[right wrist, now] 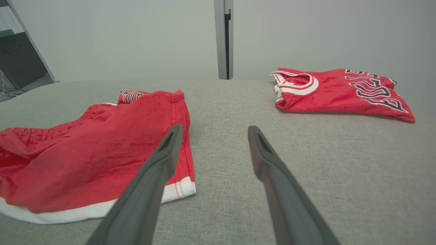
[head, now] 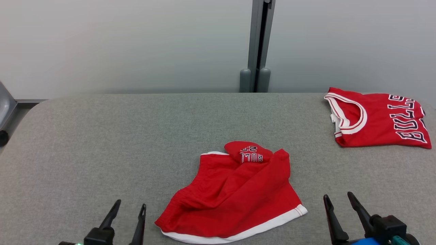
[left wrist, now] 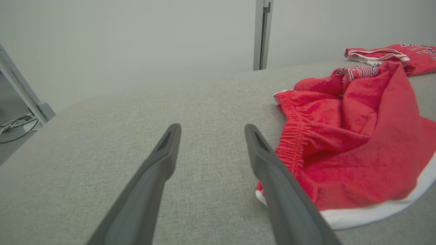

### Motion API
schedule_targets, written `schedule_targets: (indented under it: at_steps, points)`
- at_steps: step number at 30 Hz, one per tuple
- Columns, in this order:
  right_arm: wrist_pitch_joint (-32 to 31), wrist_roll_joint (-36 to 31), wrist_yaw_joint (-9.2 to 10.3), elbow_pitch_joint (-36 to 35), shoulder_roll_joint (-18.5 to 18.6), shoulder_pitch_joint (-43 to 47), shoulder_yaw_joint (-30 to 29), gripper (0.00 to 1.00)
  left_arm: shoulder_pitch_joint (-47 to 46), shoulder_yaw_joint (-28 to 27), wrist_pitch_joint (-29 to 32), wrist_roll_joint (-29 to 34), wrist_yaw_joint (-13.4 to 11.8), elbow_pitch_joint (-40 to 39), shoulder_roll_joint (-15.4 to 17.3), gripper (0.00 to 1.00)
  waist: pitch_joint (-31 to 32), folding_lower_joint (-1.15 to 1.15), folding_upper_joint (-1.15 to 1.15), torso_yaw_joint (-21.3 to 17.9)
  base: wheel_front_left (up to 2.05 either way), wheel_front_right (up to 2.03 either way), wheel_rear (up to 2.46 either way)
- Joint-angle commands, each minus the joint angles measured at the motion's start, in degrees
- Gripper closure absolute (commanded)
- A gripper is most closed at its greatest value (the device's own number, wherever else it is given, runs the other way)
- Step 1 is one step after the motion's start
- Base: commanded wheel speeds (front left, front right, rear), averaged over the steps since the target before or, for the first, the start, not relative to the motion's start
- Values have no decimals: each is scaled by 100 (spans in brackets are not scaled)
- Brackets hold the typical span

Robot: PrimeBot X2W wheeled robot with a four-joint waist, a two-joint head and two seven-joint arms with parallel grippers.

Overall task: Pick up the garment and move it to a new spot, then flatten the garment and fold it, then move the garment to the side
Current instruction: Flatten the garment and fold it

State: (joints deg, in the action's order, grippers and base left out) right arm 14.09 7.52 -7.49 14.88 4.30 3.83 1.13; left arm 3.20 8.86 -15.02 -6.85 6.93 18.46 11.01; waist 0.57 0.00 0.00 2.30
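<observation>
Grey table (head: 102,136); two red garments: rumpled shorts (head: 235,197), folded jersey (head: 378,122)

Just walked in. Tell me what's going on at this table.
A two-armed robot faces a grey padded table. Crumpled red shorts lie in front of it, not yet flattened or folded. A folded red jersey sits at the far right. The left tool and right tool hover open on either side of the shorts, holding nothing.

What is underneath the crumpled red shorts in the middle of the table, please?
The red shorts rest on the grey table, which shows all around them. Whatever lies beneath their folds is covered.
</observation>
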Motion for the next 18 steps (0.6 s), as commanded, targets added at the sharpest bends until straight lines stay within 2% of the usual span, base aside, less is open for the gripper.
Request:
schedule_targets:
  at_steps: [1,9,18]
  points:
    - [-12,15,-1,133,69,-173,50,0,-145,146,-21,14,27,138,87,0,-25,0,0,-10,0,0,0]
    - [-7,86,-1,1161,246,-937,667,0,-554,1549,62,-203,52,960,551,0,-285,0,0,-69,0,0,0]
    - [67,211,-1,2468,176,-1774,1235,0,-1336,2944,86,-716,54,1539,920,0,-602,0,0,-113,0,0,0]
